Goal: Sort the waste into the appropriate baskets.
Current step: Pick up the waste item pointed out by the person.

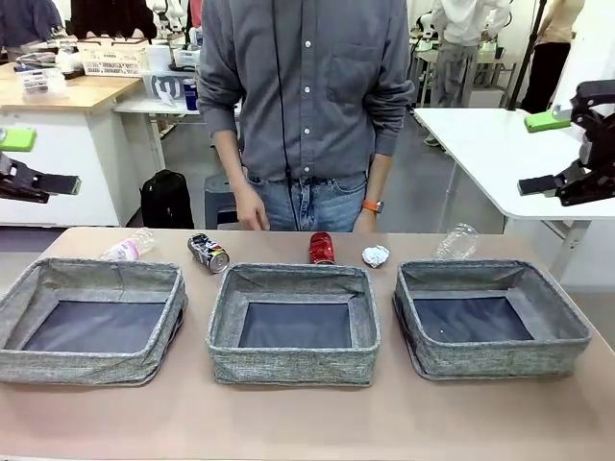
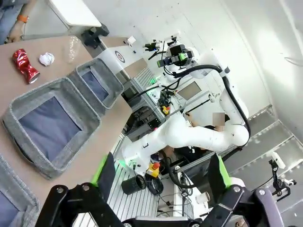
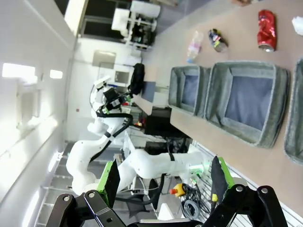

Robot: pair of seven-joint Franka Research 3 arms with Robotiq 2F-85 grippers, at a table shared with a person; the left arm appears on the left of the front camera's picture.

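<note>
Red drink can [image 1: 321, 248] lying, long axis toward middle basket [image 1: 293, 365]

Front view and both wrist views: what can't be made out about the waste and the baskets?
- Front view: the print on the dark can and the label on the left bottle are too small to read.
- Left wrist view: the left basket is cut off by the bottom-left corner.
- Right wrist view: the right basket and the foil ball are cut off by the right edge.
</note>
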